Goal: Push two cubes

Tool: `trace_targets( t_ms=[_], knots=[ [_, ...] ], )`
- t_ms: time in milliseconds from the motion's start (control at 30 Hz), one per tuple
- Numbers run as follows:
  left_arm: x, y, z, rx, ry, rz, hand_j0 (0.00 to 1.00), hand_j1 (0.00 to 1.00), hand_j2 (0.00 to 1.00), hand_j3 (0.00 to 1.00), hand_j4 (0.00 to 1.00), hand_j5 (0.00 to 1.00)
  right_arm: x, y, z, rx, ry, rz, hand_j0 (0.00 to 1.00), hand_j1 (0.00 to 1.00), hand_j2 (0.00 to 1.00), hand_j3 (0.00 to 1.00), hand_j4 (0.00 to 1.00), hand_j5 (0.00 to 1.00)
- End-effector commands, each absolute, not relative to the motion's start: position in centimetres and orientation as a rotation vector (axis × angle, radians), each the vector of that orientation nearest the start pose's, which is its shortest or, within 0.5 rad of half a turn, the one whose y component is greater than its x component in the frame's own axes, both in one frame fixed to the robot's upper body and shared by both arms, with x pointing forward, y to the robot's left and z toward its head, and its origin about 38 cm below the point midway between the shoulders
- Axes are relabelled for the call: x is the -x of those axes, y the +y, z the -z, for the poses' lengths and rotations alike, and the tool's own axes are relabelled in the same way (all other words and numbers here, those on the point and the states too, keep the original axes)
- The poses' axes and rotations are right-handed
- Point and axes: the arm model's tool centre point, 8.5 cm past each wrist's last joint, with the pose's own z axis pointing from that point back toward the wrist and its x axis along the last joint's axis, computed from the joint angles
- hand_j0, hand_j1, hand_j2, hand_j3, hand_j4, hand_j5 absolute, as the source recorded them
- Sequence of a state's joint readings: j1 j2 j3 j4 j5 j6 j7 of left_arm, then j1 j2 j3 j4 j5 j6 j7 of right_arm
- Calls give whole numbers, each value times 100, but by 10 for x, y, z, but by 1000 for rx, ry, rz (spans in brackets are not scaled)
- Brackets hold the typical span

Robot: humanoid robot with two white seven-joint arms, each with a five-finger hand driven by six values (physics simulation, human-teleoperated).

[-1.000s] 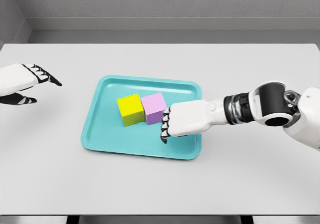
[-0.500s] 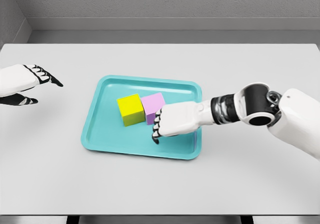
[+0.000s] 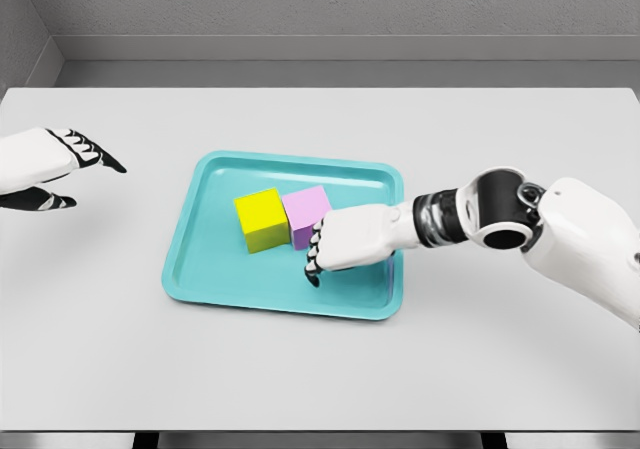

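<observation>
Two cubes sit side by side near the middle of the frame, inside a shallow teal tray on a pale grey table. The yellow cube is on the left and the pink cube on the right, and their facing sides touch or very nearly touch. Together they form a short row whose long axis runs roughly left to right, rising slightly toward the right of the picture. Each cube is turned a little off the tray's edges, with a corner pointing toward the lower part of the frame; being cubes, neither has a long axis of its own.

The right hand lies low over the tray just right of and below the pink cube, its knuckles against or right beside that cube's lower right side; whether they actually touch cannot be told. Its dark-tipped fingers are curled downward toward the tray floor and grip nothing. The white forearm behind it stretches away to the right edge of the frame, past a dark wrist joint.

The left hand hangs over the bare table at the far left of the frame, well apart from the tray, with its fingers extended loosely toward the right and holding nothing.

A grey wall runs along the top of the frame behind the table.
</observation>
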State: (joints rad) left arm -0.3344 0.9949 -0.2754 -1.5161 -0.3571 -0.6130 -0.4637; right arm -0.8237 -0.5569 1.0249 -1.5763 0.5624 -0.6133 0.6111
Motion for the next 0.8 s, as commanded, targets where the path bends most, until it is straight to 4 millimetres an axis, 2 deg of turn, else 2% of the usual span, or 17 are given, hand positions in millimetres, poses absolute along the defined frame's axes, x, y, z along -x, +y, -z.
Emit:
trace_targets(
  t_ms=[0, 267, 500, 767],
  knots=[
    [-390, 398, -235, -557, -1379, 1921, 79, 79, 79, 79, 79, 79, -395, -115, -168, -118, 1518, 2897, 60, 60, 60, 60, 60, 60],
    [-391, 395, -232, -549, -1387, 1916, 79, 79, 79, 79, 79, 79, -399, -110, -167, -122, 1521, 2900, 60, 60, 60, 60, 60, 60],
    [-396, 399, -246, -591, -1410, 1899, 79, 79, 79, 79, 79, 79, -401, -109, -166, -120, 1524, 2905, 60, 60, 60, 60, 60, 60],
    [-405, 395, -245, -593, -1437, 1870, 80, 80, 80, 80, 80, 80, -401, -102, -168, -113, 1534, 2887, 60, 60, 60, 60, 60, 60]
  ],
)
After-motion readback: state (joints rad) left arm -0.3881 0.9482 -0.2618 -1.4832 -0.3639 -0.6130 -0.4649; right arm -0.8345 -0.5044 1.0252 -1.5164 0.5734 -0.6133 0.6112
